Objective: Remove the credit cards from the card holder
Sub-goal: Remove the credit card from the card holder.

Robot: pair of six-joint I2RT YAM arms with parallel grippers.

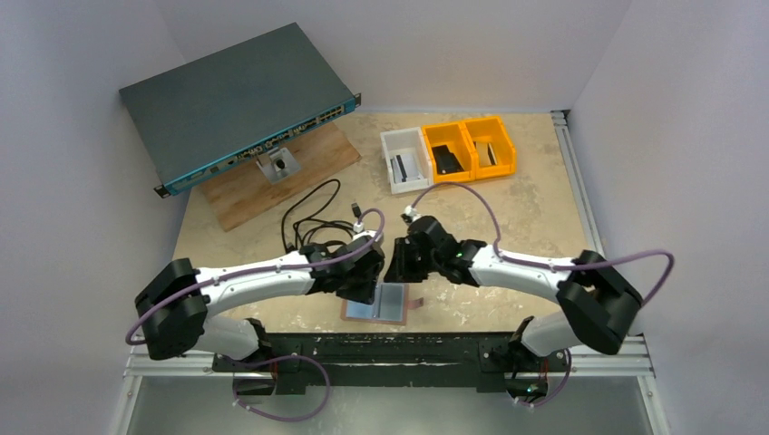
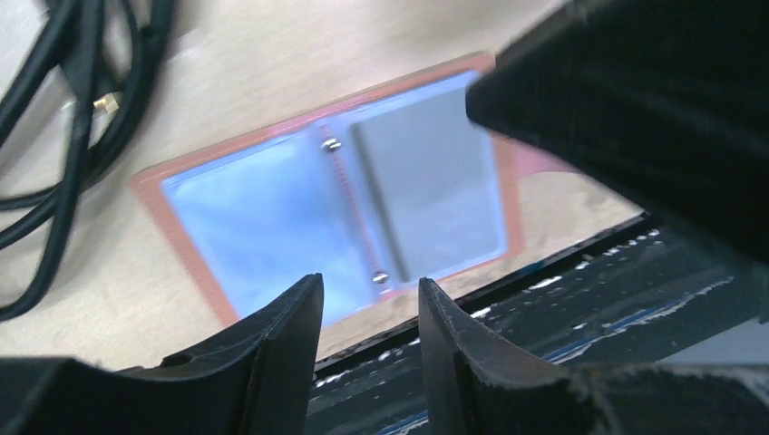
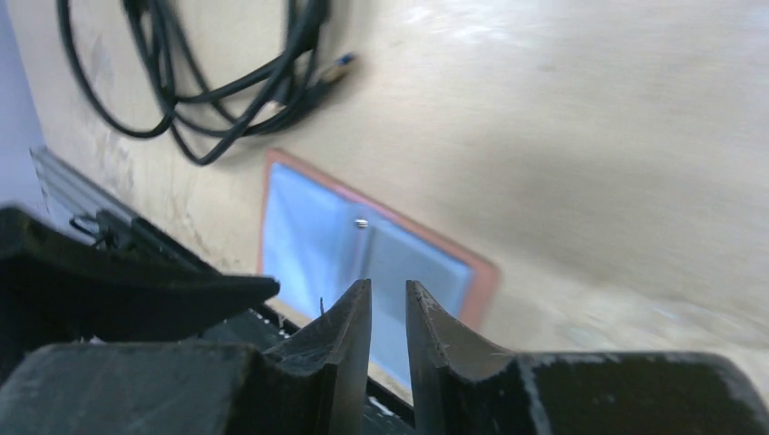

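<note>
Left wrist view: card holder (image 2: pixel 335 199) spread flat on table (image 2: pixel 263 82), both pincers (image 2: pixel 370 349) slightly parted, empty above it.

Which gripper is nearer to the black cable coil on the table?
Left. The left gripper sits just below the cable coil, over the open card holder. The right gripper is farther to the coil's right, also above the holder.

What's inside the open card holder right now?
The card holder lies open flat. Its right pocket shows a grey card; the left pocket glares pale blue, so I cannot tell what it holds. Any cards stacked underneath are hidden.
</note>
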